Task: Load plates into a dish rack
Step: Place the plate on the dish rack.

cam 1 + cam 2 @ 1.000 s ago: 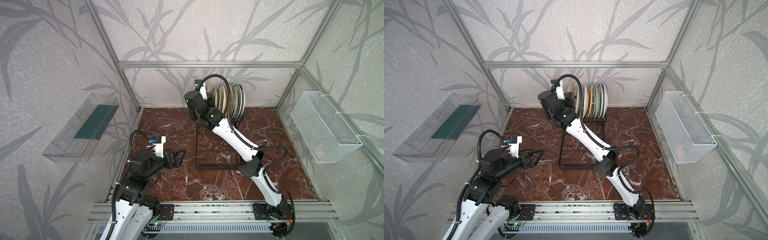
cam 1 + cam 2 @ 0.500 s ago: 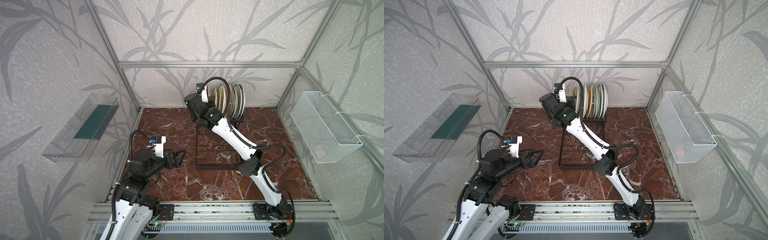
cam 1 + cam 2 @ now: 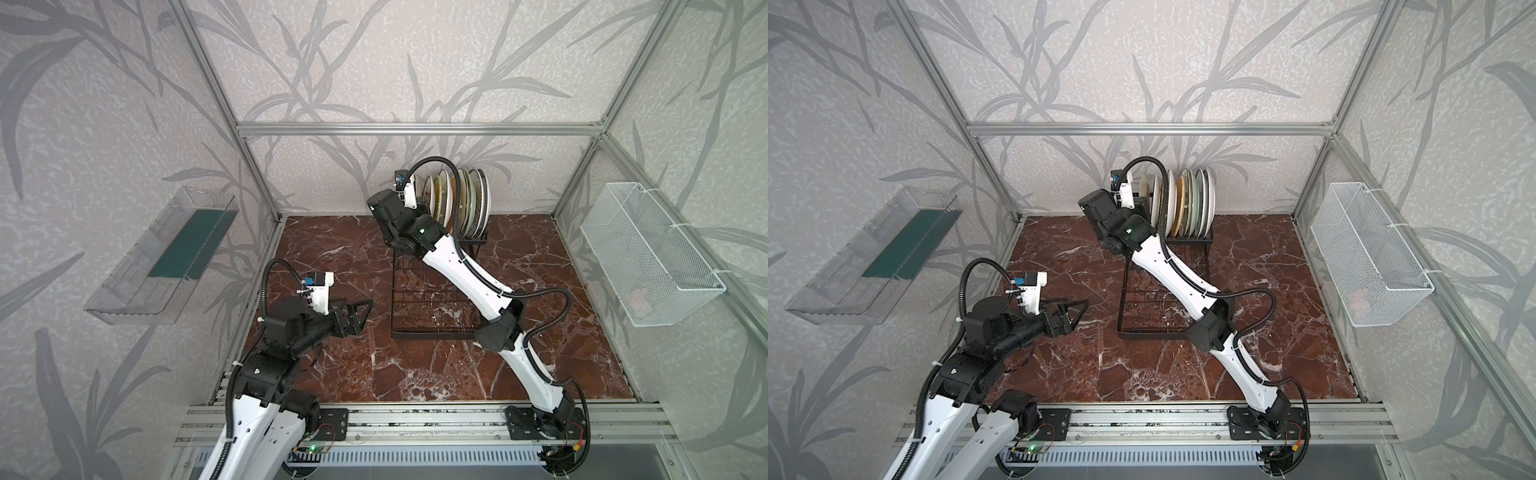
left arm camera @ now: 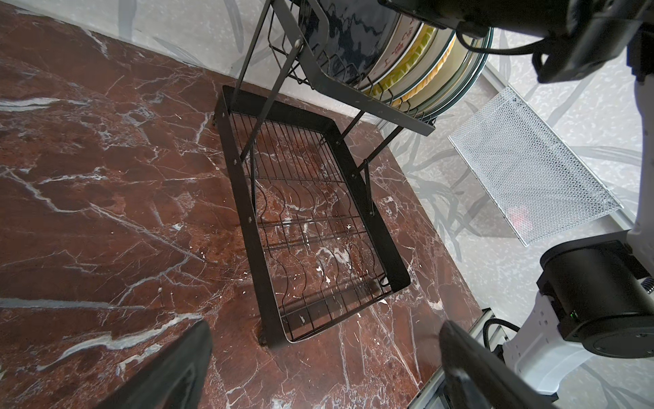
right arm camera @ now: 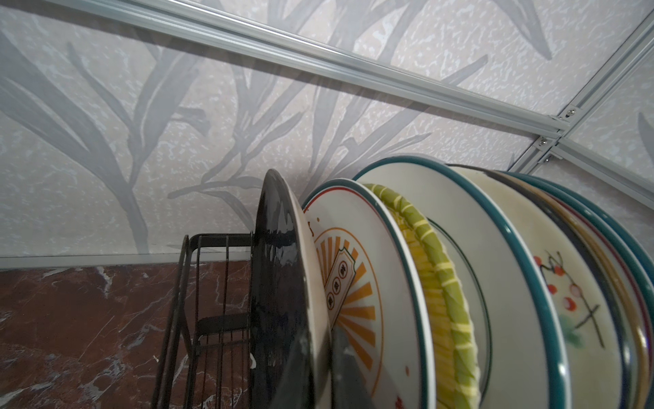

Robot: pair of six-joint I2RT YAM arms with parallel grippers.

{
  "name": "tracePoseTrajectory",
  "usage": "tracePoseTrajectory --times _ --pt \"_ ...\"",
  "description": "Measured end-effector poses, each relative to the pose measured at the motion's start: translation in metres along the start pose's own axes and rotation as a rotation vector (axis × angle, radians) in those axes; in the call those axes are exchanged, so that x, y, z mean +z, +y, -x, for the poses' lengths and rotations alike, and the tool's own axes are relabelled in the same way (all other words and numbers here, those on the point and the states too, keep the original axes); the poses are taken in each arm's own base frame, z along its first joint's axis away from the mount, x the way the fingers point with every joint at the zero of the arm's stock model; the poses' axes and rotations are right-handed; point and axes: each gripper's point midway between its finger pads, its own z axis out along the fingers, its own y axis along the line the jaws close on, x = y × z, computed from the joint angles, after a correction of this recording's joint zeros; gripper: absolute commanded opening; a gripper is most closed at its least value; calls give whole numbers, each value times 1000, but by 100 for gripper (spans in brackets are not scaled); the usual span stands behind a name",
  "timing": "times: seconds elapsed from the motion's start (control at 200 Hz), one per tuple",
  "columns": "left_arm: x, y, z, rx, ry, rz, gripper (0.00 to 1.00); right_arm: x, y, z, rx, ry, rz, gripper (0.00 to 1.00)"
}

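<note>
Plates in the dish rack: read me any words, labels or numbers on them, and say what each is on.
Sunburst plate: characters on its orange ticket emblem, too blurred to read.
Same plate, red marks near its rim: unreadable.
Black plate: no text visible.
Nothing else legible.

worktop (image 3: 332, 257): red-brown marble, white veins, in both top views
clear bin (image 3: 124, 291): on the left wall, dark green sheet (image 3: 187, 245) lying inside
mesh basket (image 3: 648, 253): white, on the right wall; I see something pinkish (image 3: 636, 297) in it, too blurred to name
walls: leaf-pattern panels in aluminium frame (image 3: 415, 129)
</note>
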Motion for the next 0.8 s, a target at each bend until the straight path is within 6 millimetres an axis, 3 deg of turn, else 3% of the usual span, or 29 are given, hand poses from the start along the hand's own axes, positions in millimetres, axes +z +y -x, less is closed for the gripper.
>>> tracePoseTrajectory --times 0.14,0.455,0.665,0.8 --pt "0 0 0 0 0 0 99 0 0 1 26 0 3 21" --pt "0 0 0 0 1 -1 99 -2 -2 9 69 -17 8 30" --pt "0 0 0 0 1 -1 99 -2 -2 11 72 -20 8 46" --pt "0 0 0 0 2 -2 99 -2 -3 13 77 -28 3 47"
